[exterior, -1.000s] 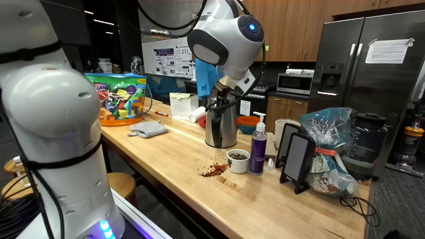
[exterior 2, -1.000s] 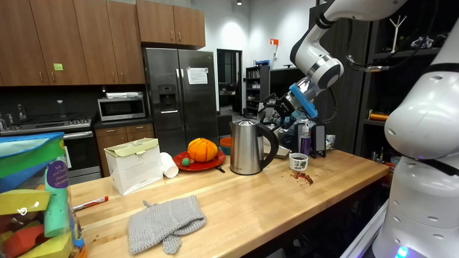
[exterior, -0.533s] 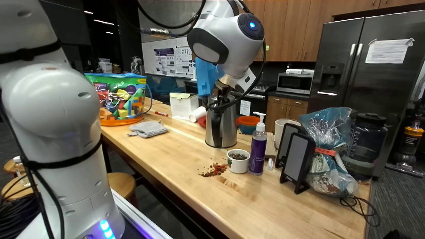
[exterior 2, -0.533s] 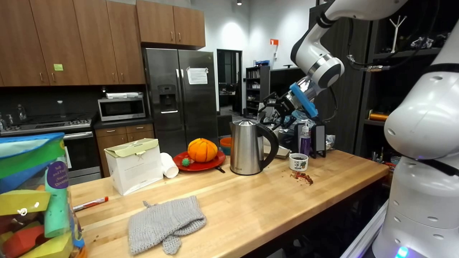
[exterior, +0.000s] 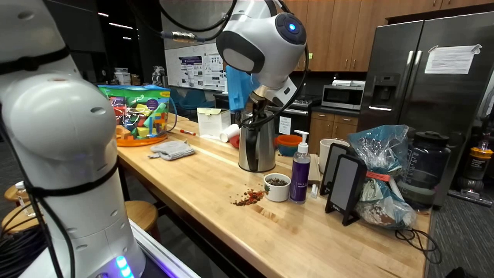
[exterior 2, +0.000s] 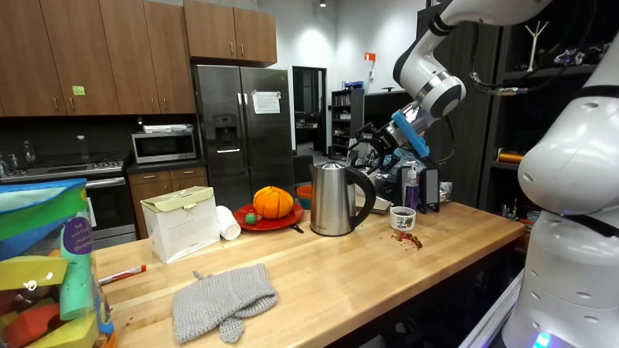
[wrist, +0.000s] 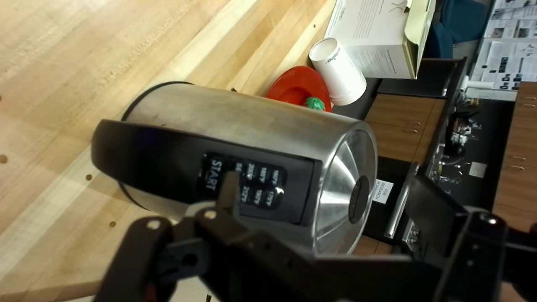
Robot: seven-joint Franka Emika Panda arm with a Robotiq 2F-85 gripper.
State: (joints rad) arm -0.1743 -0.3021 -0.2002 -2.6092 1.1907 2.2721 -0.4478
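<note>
Widely spread, the gripper (wrist: 325,188) hangs near the kettle (exterior 2: 332,200), well in from the counter's robot-side edge (exterior 2: 425,285)

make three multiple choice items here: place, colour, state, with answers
1. Where is the orange pumpkin?
A) in a box
B) on the red plate
C) on the microwave

2. What colour is the pump bottle mostly?
A) green
B) yellow
C) purple

3. The gripper is:
A) open
B) holding a cup
C) holding a marker

1 B: an exterior view shows the plate beneath it.
2 C: its body looks purple.
3 A: its fingers stand apart near the electric kettle.
</note>
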